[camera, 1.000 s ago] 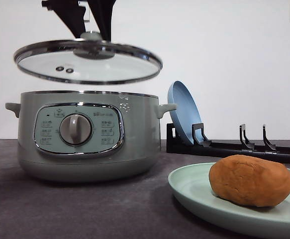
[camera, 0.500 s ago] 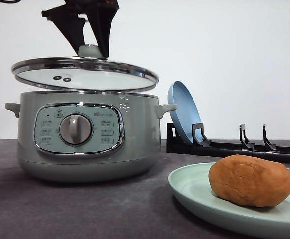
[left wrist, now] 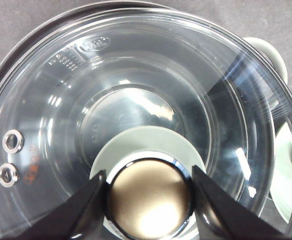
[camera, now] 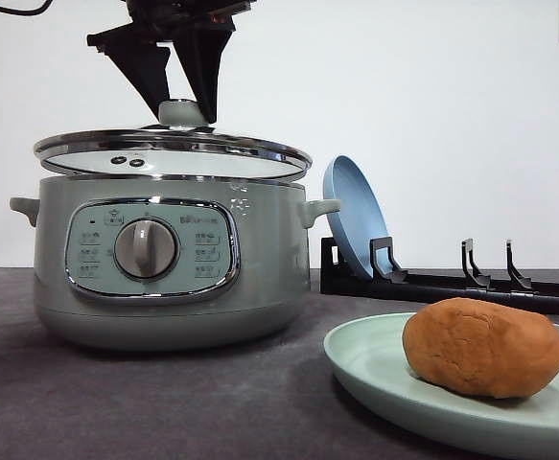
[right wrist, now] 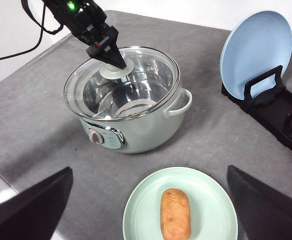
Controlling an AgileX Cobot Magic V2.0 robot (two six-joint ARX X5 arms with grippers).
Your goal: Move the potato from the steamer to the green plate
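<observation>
A grey desk stands before a plain white wall. The left hand is closed on the knob of the glass lid, which hangs tilted just above the steamer, whether touching its rim I cannot tell. The right hand, fingers spread wide and holding nothing, hovers high over the green plate. The potato lies on that plate, near the steamer. Behind, a blue plate leans upright in a black rack.
</observation>
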